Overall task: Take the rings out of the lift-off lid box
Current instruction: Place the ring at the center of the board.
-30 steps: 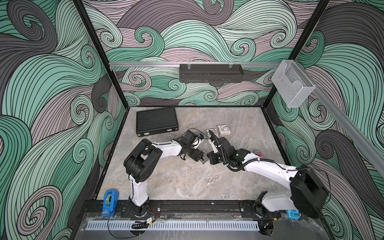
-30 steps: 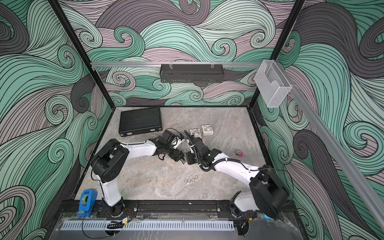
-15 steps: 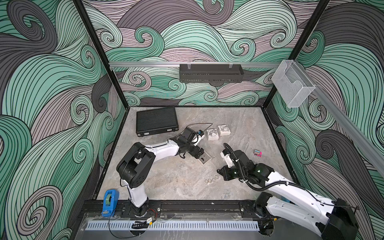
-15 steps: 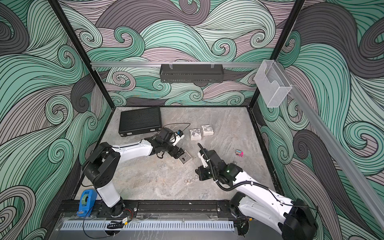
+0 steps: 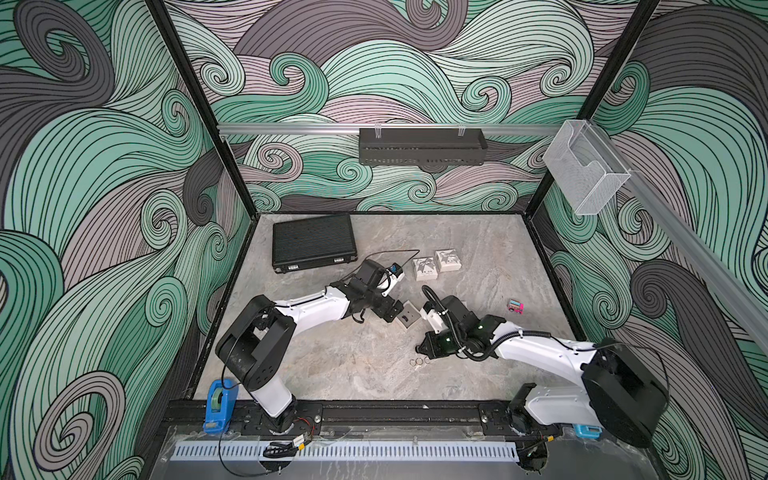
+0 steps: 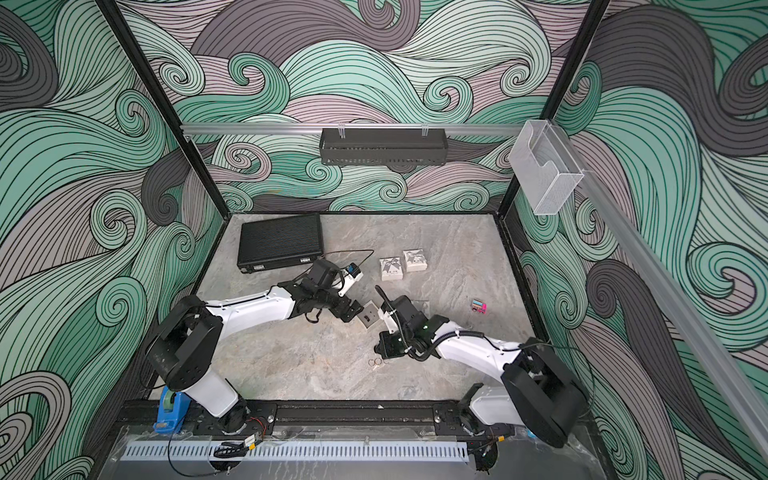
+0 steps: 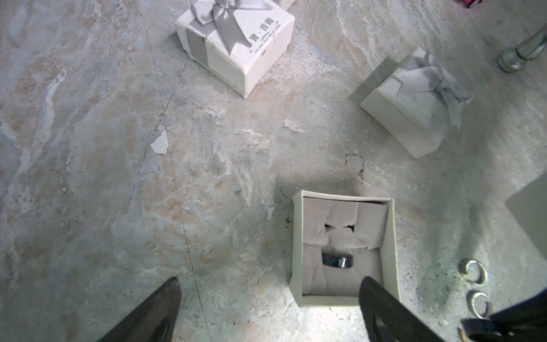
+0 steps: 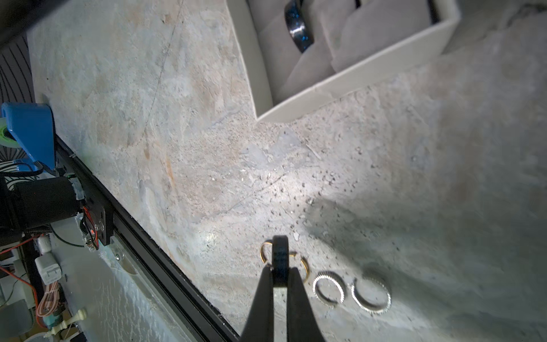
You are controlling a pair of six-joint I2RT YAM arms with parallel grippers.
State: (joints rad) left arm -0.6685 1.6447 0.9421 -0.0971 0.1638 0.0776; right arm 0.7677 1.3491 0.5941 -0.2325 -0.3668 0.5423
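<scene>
Ring [image 8: 280, 257], thick black, pinched by right gripper [image 8: 279, 271]; silvery hoops [image 8: 316, 288] just beside, bare table [image 8: 207, 163] ahead; left gripper [image 7: 266, 299] wide.

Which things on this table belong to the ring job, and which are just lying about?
Job: open ring box; black ring in its cushion; second black ring, pinched in the shut right gripper; thin loose rings; open left gripper.
Lying about: two closed bow boxes; black case; pink-and-teal item; blue tape dispenser.
</scene>
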